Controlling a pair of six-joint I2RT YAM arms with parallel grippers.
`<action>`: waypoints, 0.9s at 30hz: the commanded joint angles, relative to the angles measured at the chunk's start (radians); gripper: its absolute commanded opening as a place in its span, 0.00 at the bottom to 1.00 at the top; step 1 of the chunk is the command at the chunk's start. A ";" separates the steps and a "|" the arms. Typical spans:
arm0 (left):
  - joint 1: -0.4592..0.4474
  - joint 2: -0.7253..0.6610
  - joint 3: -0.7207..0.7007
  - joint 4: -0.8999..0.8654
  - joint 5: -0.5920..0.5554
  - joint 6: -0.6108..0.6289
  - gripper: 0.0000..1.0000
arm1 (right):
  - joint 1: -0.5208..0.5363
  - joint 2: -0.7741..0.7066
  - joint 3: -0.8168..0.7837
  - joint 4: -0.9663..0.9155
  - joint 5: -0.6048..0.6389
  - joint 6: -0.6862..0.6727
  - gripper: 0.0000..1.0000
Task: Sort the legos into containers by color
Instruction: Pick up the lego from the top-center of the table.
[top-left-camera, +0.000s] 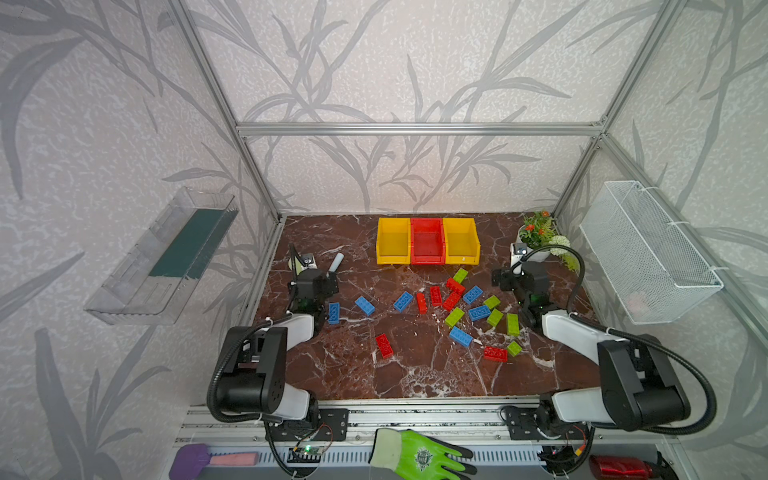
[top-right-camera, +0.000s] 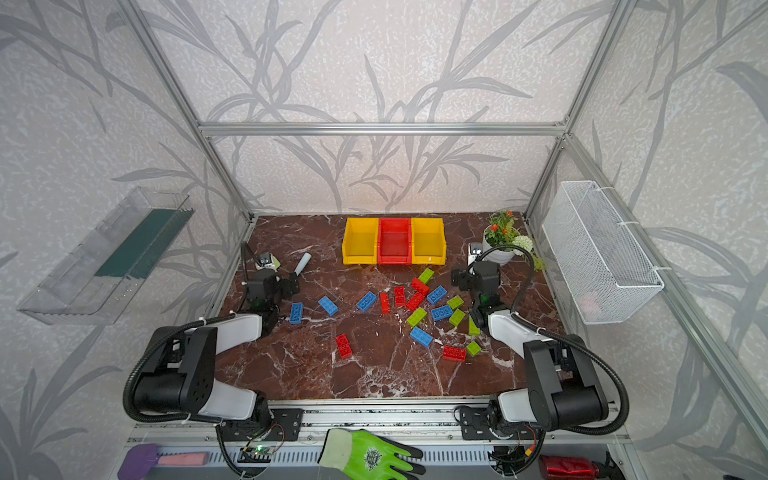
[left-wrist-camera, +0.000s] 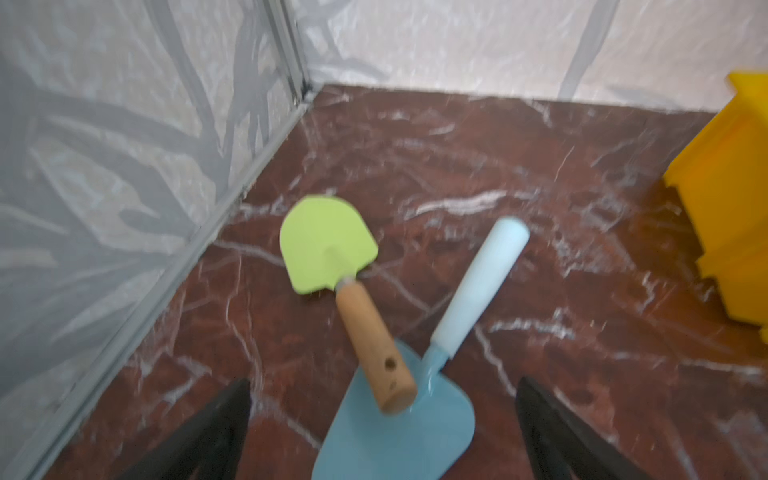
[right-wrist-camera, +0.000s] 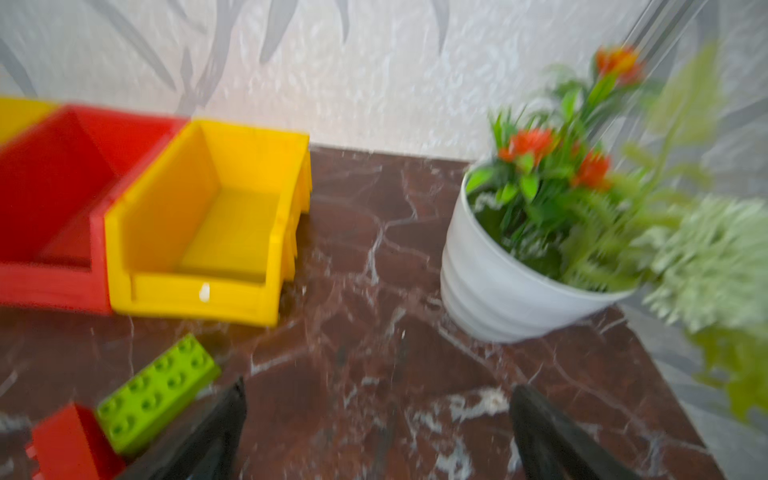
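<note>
Red, blue and lime green legos lie scattered over the marble table, most in a loose pile (top-left-camera: 461, 299) right of centre. A red lego (top-left-camera: 384, 345) lies alone nearer the front, and a blue lego (top-left-camera: 333, 312) lies by the left arm. The containers stand joined at the back: a yellow one (top-left-camera: 392, 259), a red one (top-left-camera: 427, 259) and a second yellow one (top-left-camera: 462, 258), all empty. My left gripper (left-wrist-camera: 383, 381) is open at the far left above two trowels. My right gripper (right-wrist-camera: 378, 384) is open over bare marble, with a green lego (right-wrist-camera: 160, 392) just beside one finger.
A green trowel (left-wrist-camera: 328, 243) with a wooden handle lies across a blue trowel (left-wrist-camera: 399, 436) in the back left corner. A white flower pot (right-wrist-camera: 498, 291) stands at the back right. A wire mesh basket (top-left-camera: 648, 249) and a clear tray (top-left-camera: 166, 257) hang on the side walls.
</note>
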 joint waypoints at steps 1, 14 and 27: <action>-0.013 -0.062 0.104 -0.228 0.030 -0.008 0.99 | 0.049 -0.020 0.084 -0.289 0.093 0.052 0.99; -0.426 -0.153 0.180 -0.343 -0.074 -0.147 0.99 | 0.189 0.151 0.306 -0.665 0.011 0.331 0.99; -0.648 -0.223 0.140 -0.400 -0.232 -0.220 0.99 | 0.294 0.327 0.476 -0.750 0.085 0.533 0.80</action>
